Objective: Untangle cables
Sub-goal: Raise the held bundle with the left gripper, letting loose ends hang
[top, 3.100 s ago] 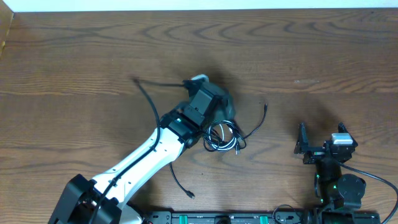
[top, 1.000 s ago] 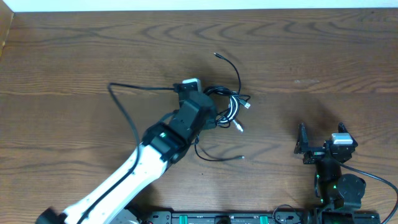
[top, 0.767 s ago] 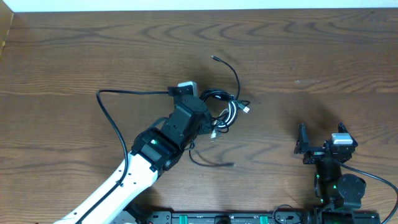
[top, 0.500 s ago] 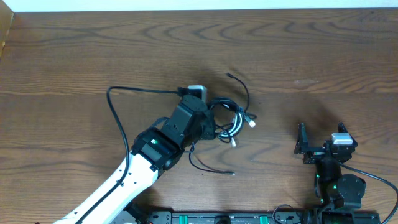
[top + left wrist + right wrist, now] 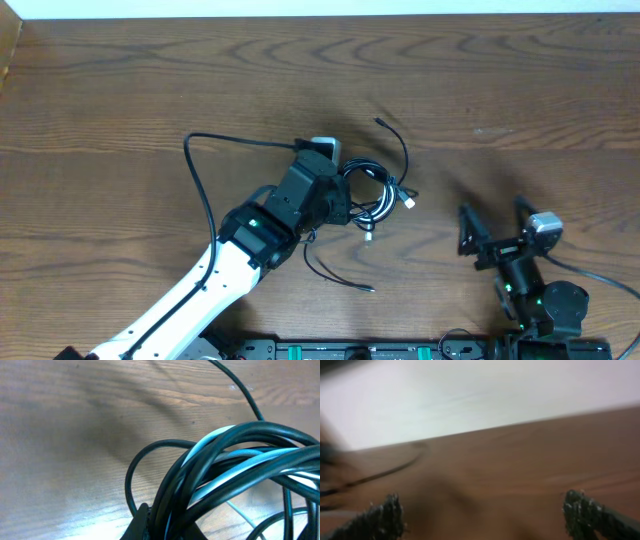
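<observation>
The cables point(image 5: 378, 193) form a tangled knot of black cords and one white cord at the table's middle. My left gripper point(image 5: 338, 206) is shut on this knot. One black cord curves up to a plug end point(image 5: 380, 122), and another trails toward the front point(image 5: 340, 280). In the left wrist view the cables point(image 5: 240, 460) fill the right and lower part of the frame, pinched in the left gripper point(image 5: 167, 527) at the bottom edge. My right gripper point(image 5: 495, 228) is open at the right, apart from the knot. The blurred right wrist view shows the right gripper point(image 5: 485, 515) with nothing between its fingers.
The bare wooden table point(image 5: 120, 80) stretches all around the knot. A white wall strip runs along the table's far edge point(image 5: 320, 8). The arm bases and a black rail sit at the front edge point(image 5: 400, 350).
My left gripper has shifted the cable knot a little to the right. The right gripper has swung left and tilted, where before it stood still.
</observation>
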You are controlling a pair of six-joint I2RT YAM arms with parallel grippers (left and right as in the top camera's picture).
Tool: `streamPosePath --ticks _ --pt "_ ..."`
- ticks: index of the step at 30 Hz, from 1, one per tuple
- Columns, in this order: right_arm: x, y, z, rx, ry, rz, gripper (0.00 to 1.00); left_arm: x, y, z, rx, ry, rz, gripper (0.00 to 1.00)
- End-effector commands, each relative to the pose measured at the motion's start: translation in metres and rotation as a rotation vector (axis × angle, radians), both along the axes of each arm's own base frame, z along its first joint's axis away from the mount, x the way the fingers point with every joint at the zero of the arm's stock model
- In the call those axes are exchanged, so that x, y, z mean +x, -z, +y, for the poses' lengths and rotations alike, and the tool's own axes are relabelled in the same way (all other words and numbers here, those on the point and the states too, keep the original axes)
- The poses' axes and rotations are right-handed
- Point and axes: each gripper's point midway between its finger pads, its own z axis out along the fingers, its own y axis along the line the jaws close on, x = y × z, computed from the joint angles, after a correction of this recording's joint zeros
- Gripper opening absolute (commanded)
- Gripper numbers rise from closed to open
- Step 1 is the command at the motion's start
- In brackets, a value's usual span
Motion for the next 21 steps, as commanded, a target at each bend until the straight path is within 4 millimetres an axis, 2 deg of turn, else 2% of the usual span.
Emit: streamPosePath --ticks 1,3,4,5,6,9,12,17,21 --pt "-0.026 -0.005 0.048 0.583 -0.289 0.283 0.99 0.001 0.007 -0.002 -0.107 -0.161 0.126 0.08" --pt "-0.035 -0.006 0.06 0.794 -0.355 0.435 0.99 0.003 0.012 -0.003 -0.157 -0.245 0.186 0.08" --pt "-0.038 -0.007 0.063 0.827 -0.373 0.462 0.99 0.004 0.013 -0.003 -0.184 -0.284 0.21 0.08" --pt "-0.037 -0.008 0.062 0.833 -0.37 0.461 0.99 0.006 0.014 -0.005 -0.214 -0.322 0.233 0.08" --pt "-0.032 -0.007 0.057 0.84 -0.328 0.446 0.86 0.009 0.013 -0.008 -0.283 -0.405 0.279 0.08" --pt "-0.034 -0.013 0.059 0.829 -0.353 0.422 0.75 0.01 0.013 -0.009 -0.39 -0.546 0.375 0.08" --pt "-0.042 -0.026 0.067 0.794 -0.439 0.388 0.75 0.002 0.013 -0.018 -0.496 -0.636 0.511 0.08" --pt "-0.059 -0.033 0.083 0.581 -0.582 0.272 0.77 -0.02 0.009 -0.039 -0.573 -0.62 0.693 0.08" --pt "-0.065 -0.034 0.09 0.542 -0.625 0.258 0.76 -0.041 0.004 -0.055 -0.579 -0.525 0.789 0.08"
